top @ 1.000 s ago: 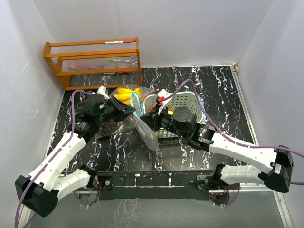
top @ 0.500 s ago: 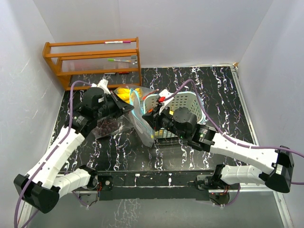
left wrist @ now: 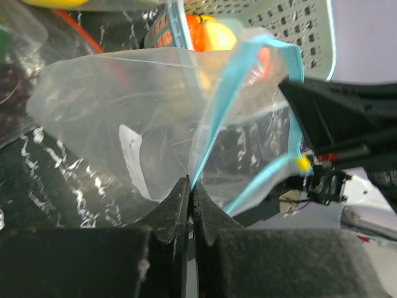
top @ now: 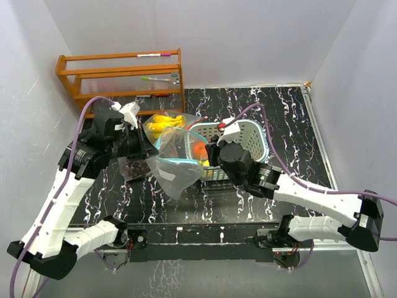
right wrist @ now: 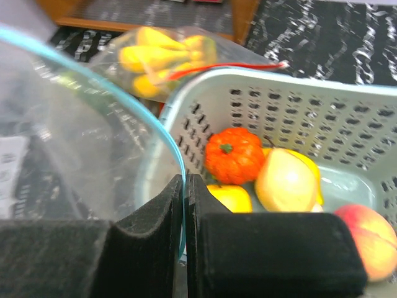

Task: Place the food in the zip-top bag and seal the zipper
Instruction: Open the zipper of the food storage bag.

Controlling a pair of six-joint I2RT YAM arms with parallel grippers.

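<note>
At the left gripper (left wrist: pixel 190 192), the black fingers are pinched tight on the teal zipper rim (left wrist: pixel 218 105) of the zip-top bag (left wrist: pixel 105 118). A second ago those jaws stood a little apart, close to the right gripper. Now they clamp the plastic, and the left arm has risen and drawn back to the left. Across from it, the right gripper (right wrist: pixel 184 186) is closed just as firmly on the opposite side of the same rim, and it has shifted right, up against the basket (right wrist: pixel 282 82).

From where I stand, the change in the bag is plain. Earlier it hung between the arms as a narrow, drooping fold. Now it is stretched between the two grips, its mouth pulled into a wide teal loop facing the basket and its clear body sagging toward the black marbled table (top: pixel 285 118).

The food sits outside that mouth. In the basket, just past the right fingers, I see a small pumpkin, a pale yellow fruit (right wrist: pixel 285 183) touching it, and a peach (right wrist: pixel 366 239) at the near corner. The bananas (right wrist: pixel 158 59) lie in a separate clear bag to the left of the basket, where they were before. The grapes remain under clear plastic beside the left arm. A wooden rack (top: pixel 124 77) stands against the back wall, unmoved.
</note>
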